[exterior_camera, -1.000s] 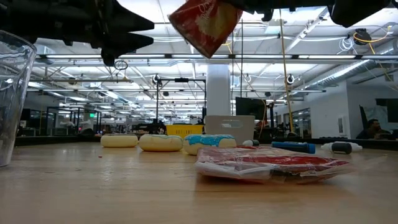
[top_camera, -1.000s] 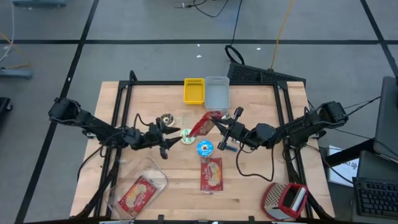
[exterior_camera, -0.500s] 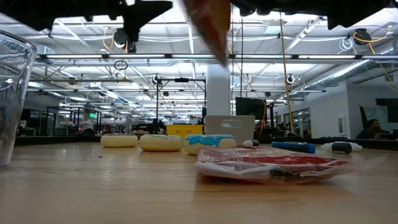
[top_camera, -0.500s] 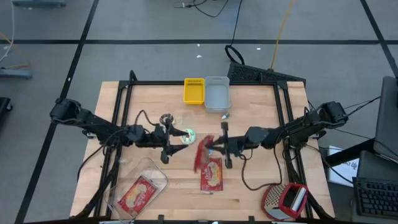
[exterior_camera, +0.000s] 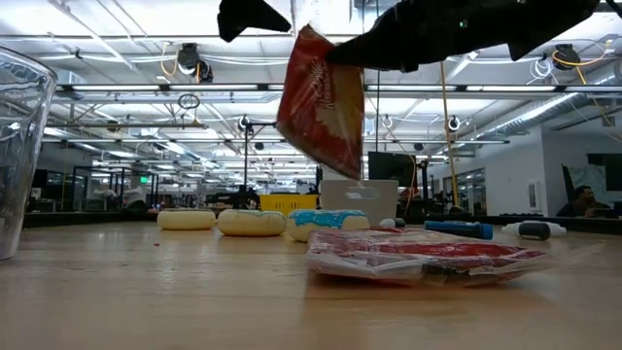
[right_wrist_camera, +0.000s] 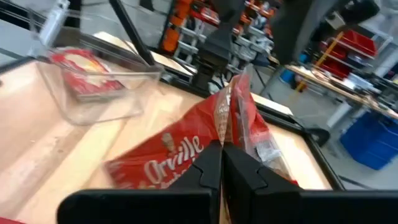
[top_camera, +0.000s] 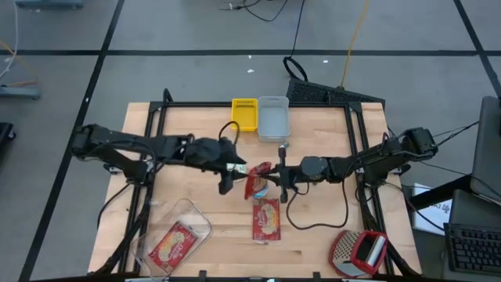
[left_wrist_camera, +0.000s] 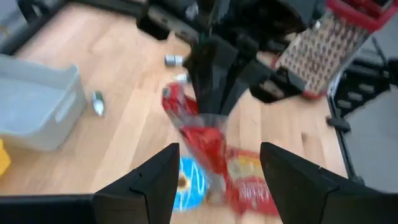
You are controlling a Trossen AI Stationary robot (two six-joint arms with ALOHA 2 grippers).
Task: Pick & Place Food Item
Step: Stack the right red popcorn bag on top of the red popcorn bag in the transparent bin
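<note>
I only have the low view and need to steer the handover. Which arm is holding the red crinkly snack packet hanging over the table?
Observer: The right gripper, shut on the red crinkly snack packet at its top seam.
Operator: And the left one?
Observer: The left gripper is open and faces the packet, stopping short of it.
Operator: What's the clear wall at my left edge?
Observer: A clear plastic container at the table's front left, with another red packet inside.
</note>
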